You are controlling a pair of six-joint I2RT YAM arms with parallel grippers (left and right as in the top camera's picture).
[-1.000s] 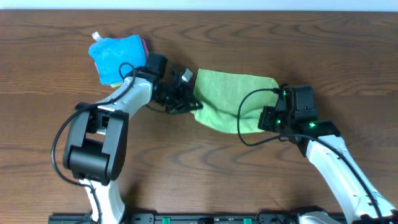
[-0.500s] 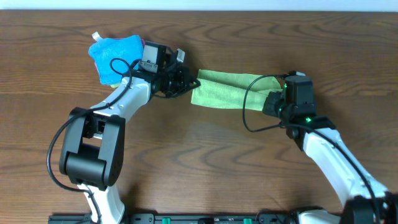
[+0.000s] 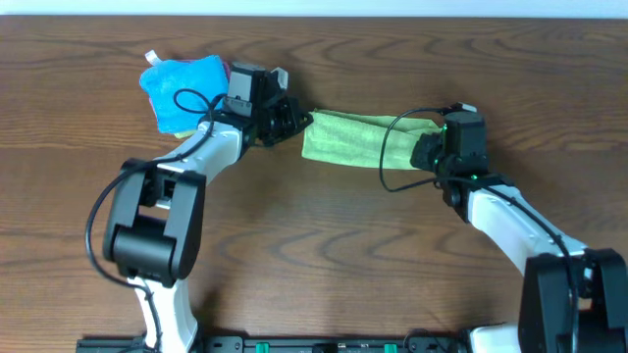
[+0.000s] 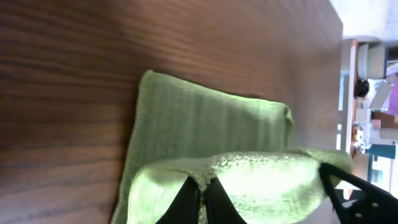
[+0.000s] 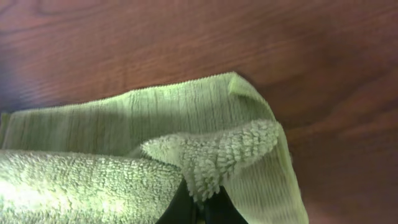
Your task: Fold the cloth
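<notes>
The jaws of the left gripper (image 4: 200,198) are pressed narrow on one corner of the green terry cloth (image 4: 208,121). The jaws of the right gripper (image 5: 199,208) pinch the other corner in the same way. Each raised corner hangs over the lower layer, which lies flat on the brown wooden table (image 3: 324,255).

From above, the cloth is a narrow band stretched between the two grippers, at the far middle of the table. Further left lies a blue fluffy cloth (image 3: 177,88), bunched.

I judge the first fold is almost made: the lifted edge is above the lower layer, near its far edge, but not yet laid down and released. After that, perhaps one more fold is left.
</notes>
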